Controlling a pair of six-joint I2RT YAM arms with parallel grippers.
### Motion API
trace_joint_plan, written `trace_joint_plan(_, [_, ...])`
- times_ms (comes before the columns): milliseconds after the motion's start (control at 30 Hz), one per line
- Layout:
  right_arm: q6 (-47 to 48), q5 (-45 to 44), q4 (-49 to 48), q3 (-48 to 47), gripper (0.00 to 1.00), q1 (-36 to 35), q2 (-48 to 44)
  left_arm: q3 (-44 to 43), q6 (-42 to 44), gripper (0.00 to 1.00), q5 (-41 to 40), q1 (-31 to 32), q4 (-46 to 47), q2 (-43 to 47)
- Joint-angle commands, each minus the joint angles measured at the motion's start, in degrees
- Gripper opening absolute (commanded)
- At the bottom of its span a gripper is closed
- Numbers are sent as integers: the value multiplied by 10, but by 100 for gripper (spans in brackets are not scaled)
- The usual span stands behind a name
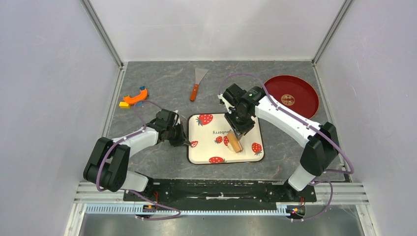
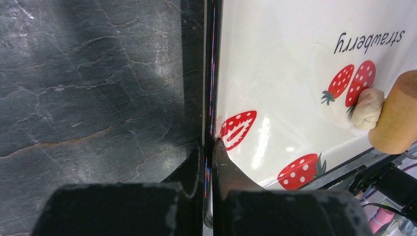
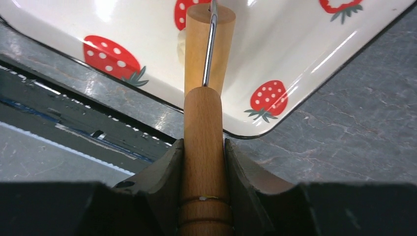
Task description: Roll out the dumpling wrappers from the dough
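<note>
**Strawberry-print tray (image 1: 204,137) on the grey bench (image 1: 162,83), gripped at its left rim, with 1 lump of dough against the roller.**

At the left of the overhead view, the left fingers (image 2: 227,172) are pressed together on the tray's left rim, pinching it between them. The tray holds 1 small pale lump of dough (image 2: 368,109). It lies at the right edge of the left wrist view, beside the paired strawberries and well apart from the left fingers. The dough touches the side of the wooden roller (image 2: 396,113), which sits just to its right. The right fingers (image 3: 169,167) pinch the roller's handle, 1 on each side, over the right half of the tray in the overhead view. A dark red plate (image 1: 291,96) sits on the bench at upper right, apart from the tray.
</note>
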State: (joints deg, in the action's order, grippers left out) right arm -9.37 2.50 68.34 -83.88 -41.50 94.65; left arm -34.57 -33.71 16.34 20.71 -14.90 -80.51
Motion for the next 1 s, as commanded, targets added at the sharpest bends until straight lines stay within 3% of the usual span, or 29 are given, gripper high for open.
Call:
trace_joint_plan(0, [12, -78, -2, 27, 0, -1, 26, -1, 42, 2, -68, -5, -57, -8])
trace_joint_plan(367, [9, -63, -19, 35, 0, -11, 26, 2, 41, 2, -68, -5, -56, -8])
trace_joint_plan(700, [-3, -124, 23, -81, 0, -11, 20, 2, 41, 2, -68, -5, -55, -6])
trace_joint_plan(967, [-7, -63, 36, -138, 0, -12, 27, 2, 42, 2, -68, -5, -55, -6])
